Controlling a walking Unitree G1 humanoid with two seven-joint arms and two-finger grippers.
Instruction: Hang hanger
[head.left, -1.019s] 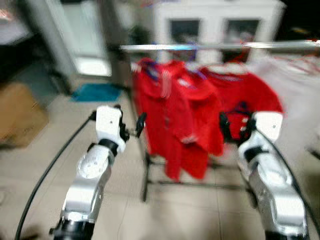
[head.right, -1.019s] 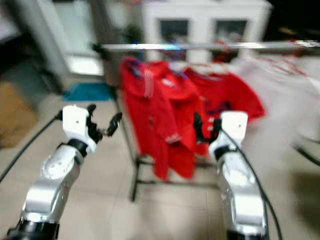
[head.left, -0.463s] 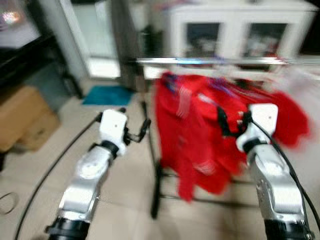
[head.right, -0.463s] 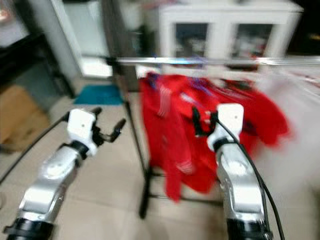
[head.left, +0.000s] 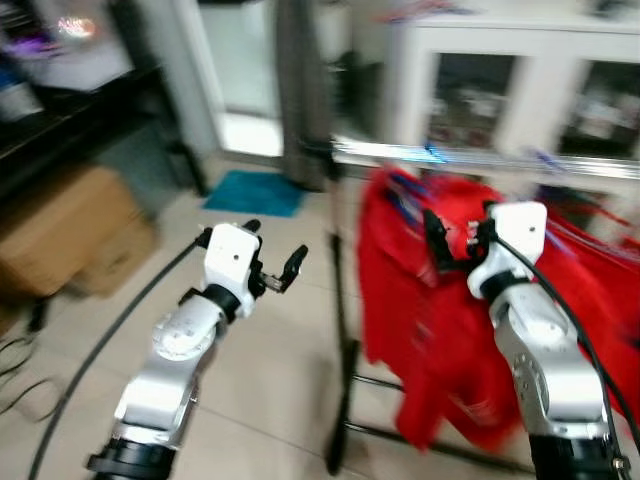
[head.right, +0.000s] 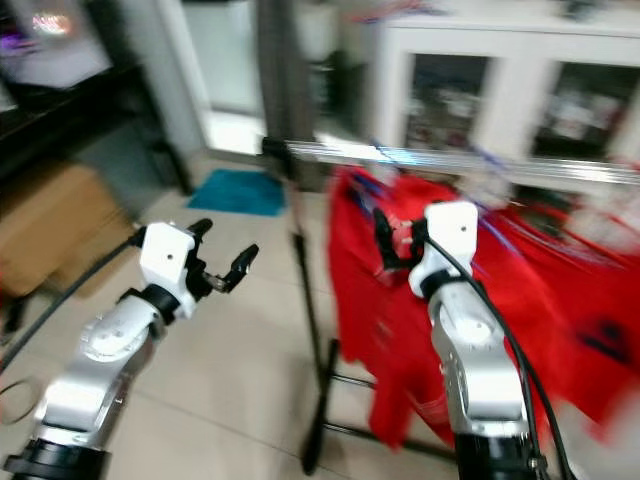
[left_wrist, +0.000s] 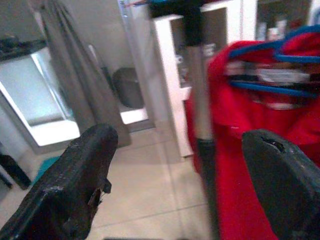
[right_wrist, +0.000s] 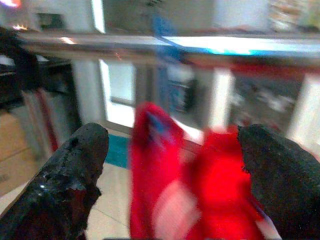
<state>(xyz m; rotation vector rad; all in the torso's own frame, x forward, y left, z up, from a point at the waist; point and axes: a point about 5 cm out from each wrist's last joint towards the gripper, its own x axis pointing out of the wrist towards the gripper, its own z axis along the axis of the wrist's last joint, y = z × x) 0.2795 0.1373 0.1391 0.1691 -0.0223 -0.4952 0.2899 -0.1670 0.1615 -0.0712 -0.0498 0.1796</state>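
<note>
Camera swung since a second ago: rack (head.left: 345, 330) and red shirts (head.left: 420, 300) now sit further right in the head views, more of the room's left side shows. Both arms are still raised ahead at about the same height as before. Head views blurred.

Left gripper (head.left: 272, 258) raised over bare tile floor (head.left: 270, 400), left of the rack's black upright, not touching it. Fingers (left_wrist: 75, 175) spread wide apart, nothing between them. Through the gap in the left wrist view: rack post, red shirts on blue hangers (left_wrist: 280, 50), a white cabinet (left_wrist: 170, 75) behind.

Right gripper (head.left: 455, 235) raised in front of the red shirts, just below the silver rail (head.right: 450, 160). Fingers (right_wrist: 65, 180) also spread wide, empty. Right wrist view looks along the rail (right_wrist: 150, 42) with red shirts hanging under it; one blue hanger hook (right_wrist: 162, 30) over the rail, blurred.

Hangers: all that can be made out are already on the rail, carrying shirts. Blue ones at the rack's left end. Neither gripper holds one.

Surroundings: cardboard box (head.left: 65, 235) on the floor at far left, teal mat (head.left: 255, 192) near a doorway, glass-front white cabinet (head.left: 520, 90) behind the rack. Black cable (head.left: 90, 370) trails from the left arm.
</note>
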